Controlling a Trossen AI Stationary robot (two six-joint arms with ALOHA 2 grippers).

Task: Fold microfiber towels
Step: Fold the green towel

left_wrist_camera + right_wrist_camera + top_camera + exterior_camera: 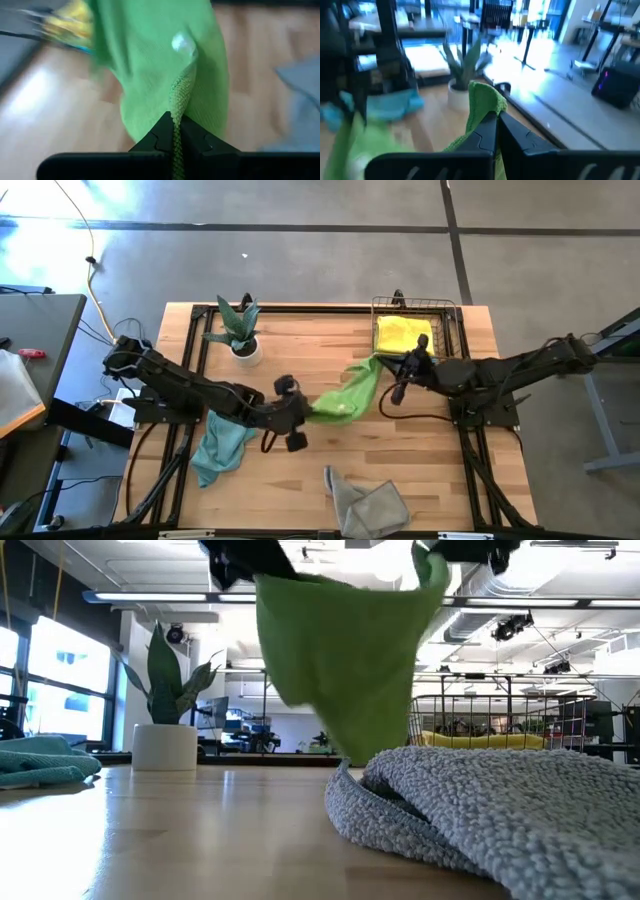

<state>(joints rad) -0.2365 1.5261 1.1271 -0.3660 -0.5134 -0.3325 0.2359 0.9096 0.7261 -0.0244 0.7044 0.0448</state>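
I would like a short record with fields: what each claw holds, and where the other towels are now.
left claw: shut on a corner of the green towel
right claw: shut on another corner of it
green towel: lifted, stretched between both claws
teal towel: crumpled on the table, left side
grey towel: crumpled at the front edge
yellow towel: in the wire basket

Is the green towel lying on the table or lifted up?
Lifted. The green towel hangs spread between the left tool and right tool, each shut on an edge; the low view shows it clear of the table.
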